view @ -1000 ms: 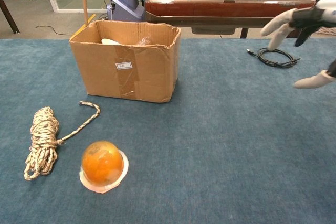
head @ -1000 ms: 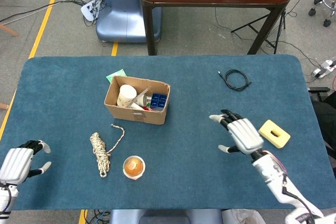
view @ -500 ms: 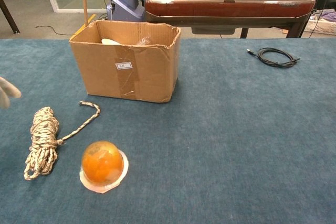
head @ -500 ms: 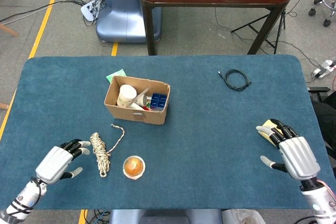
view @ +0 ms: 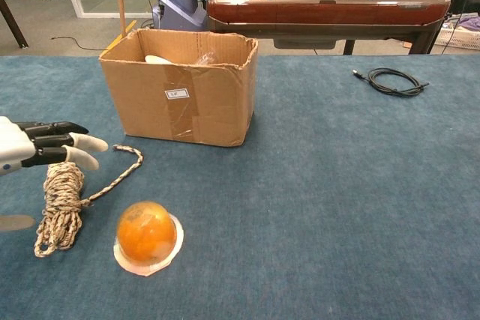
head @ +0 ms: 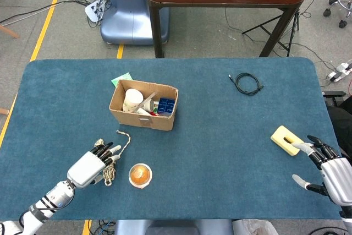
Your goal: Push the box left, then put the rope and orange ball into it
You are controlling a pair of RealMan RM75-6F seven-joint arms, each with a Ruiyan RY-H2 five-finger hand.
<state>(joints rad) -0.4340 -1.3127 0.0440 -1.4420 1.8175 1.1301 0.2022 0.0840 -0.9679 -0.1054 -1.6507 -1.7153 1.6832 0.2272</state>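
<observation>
The cardboard box [head: 144,104] is taken as the landmark throughout. Nearest the robot, in front of the box and slightly to its left, the coiled rope [view: 60,200] is seen on the blue table [head: 220,136], with the orange ball [view: 146,231] on its white base just to the rope's right. The left hand [head: 91,166] is held over the rope's middle and far part, fingers extended and apart, nothing grasped. Far to the right of the box, near the table's front edge, the right hand [head: 333,171] is shown spread and empty, just beside a yellow block [head: 287,140]. The box is already crowded with a cup and small packages, so the rope or ball could be left perched on top or tipped out. The loose rope tail could be dragged against the ball, and the ball rolled off its base. Contact between the left fingers and the rope cannot be judged. Beyond the box, a black cable [head: 247,83] lies to the right.
</observation>
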